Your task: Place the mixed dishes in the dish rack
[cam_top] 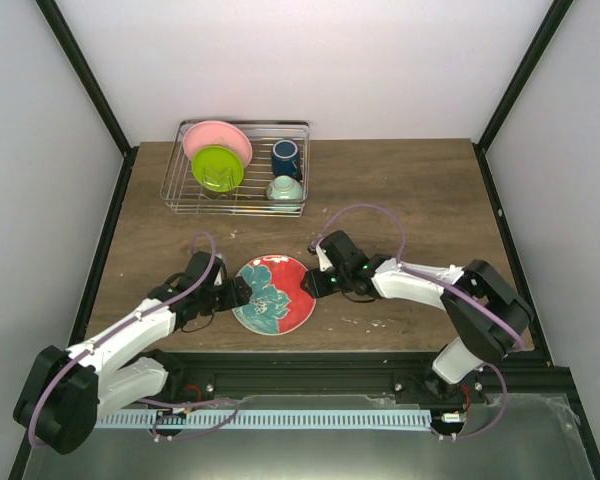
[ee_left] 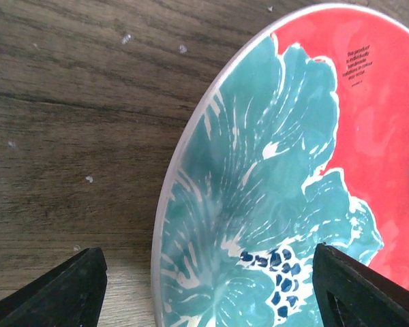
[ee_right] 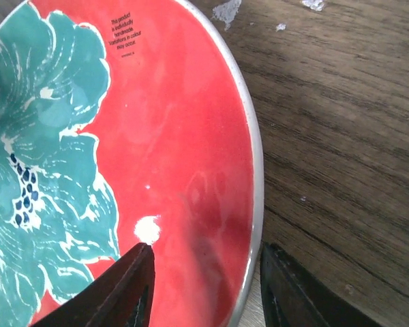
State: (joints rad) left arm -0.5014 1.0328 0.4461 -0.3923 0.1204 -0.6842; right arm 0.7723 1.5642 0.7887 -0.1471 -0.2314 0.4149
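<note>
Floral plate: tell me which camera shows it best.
The top external view: the whole floral plate lies flat on the table, uncropped. The left wrist view shows only part of it, mostly teal. The right wrist view shows mostly its red side, with the rim between the fingers of the right pincer.

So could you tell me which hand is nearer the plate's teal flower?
Left. The left hand straddles the rim of the floral plate at its teal flower; the right hand straddles the opposite red edge.

Plate (cam_top: pixel 273 293) flat on table (cam_top: pixel 400 190) between left gripper (cam_top: pixel 242 292) and right gripper (cam_top: pixel 310 284) (loaded dish rack (cam_top: pixel 240 205) behind, toward the left).
</note>
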